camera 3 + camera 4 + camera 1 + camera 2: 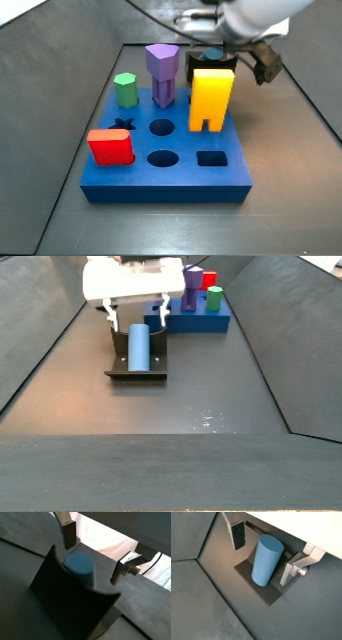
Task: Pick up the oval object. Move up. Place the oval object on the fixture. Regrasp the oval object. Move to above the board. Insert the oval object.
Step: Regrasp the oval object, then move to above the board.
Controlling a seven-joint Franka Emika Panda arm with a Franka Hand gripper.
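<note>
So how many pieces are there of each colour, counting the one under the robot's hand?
Purple column: 1
Green peg: 1
Yellow arch: 1
Red block: 1
Grey-blue oval object, standing on the fixture between the open gripper fingers: 1
Total: 5

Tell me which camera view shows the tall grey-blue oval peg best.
A wrist view shows the tall grey-blue oval peg full length on the dark fixture, between the open gripper fingers. The remaining wrist view shows its top; one side view shows it small; only its top shows behind the yellow block elsewhere.

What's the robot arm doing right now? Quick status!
Gripper open, straddling the oval object. Oval object standing on the fixture, unheld. Nothing in the way.
</note>
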